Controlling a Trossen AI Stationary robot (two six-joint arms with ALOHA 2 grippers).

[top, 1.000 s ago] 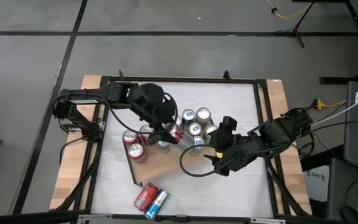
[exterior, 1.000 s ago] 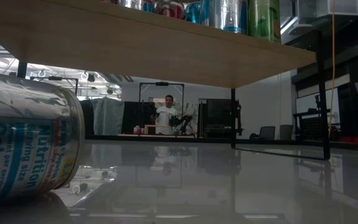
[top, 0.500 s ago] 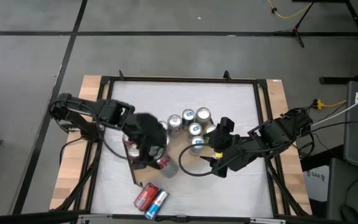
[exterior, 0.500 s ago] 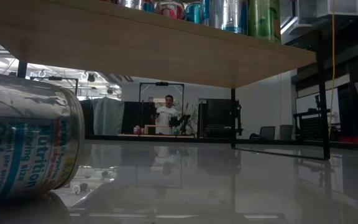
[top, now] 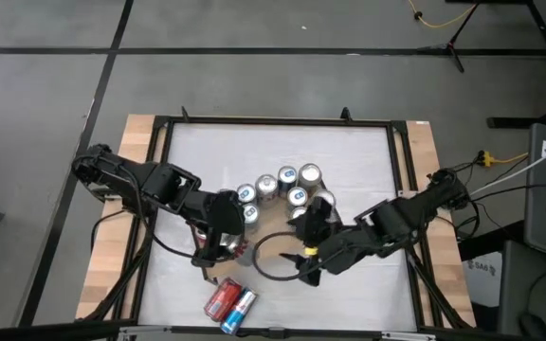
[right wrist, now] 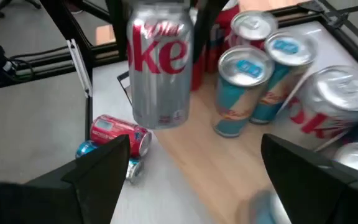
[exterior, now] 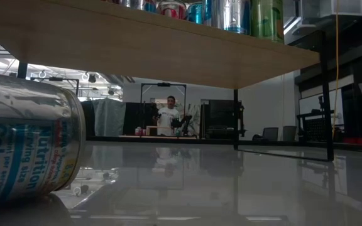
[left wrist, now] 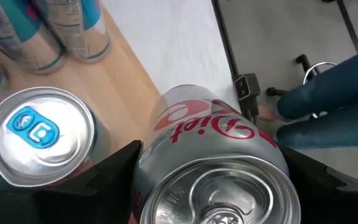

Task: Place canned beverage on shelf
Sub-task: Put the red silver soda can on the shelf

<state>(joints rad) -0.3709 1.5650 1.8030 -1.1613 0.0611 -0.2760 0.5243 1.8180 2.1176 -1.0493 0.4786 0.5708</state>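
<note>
My left gripper [top: 222, 242] is shut on a silver Diet Coke can [left wrist: 213, 162] over the near left part of the wooden shelf [top: 271, 227]. The can also shows in the right wrist view [right wrist: 160, 68], upright. Whether its bottom touches the board, I cannot tell. My right gripper [top: 303, 258] is open and empty at the shelf's near right, facing the can. Several cans [top: 287, 185] stand on the shelf's far part. A red can [top: 221, 297] and a blue can [top: 241, 305] lie on the white tabletop near its near edge. My left gripper pinches the Diet Coke can's round side wall [left wrist: 153, 163] between its two fingers, one on each side, on the can's upper part. The fingers [right wrist: 205, 18] come from above, pointing down. The can stays upright below them.
A can with a blue tab [left wrist: 36, 134] stands right beside the held can. The shelf's black legs [exterior: 327, 94] stand on the tabletop. A lying can [exterior: 24, 144] fills the low view's left. A person stands in the room behind.
My left gripper has carried the Diet Coke can from among the standing cans toward the table's near edge and a little left, to the shelf's near left part. My right gripper has gone toward the table's left and near edge, closer to the can.
</note>
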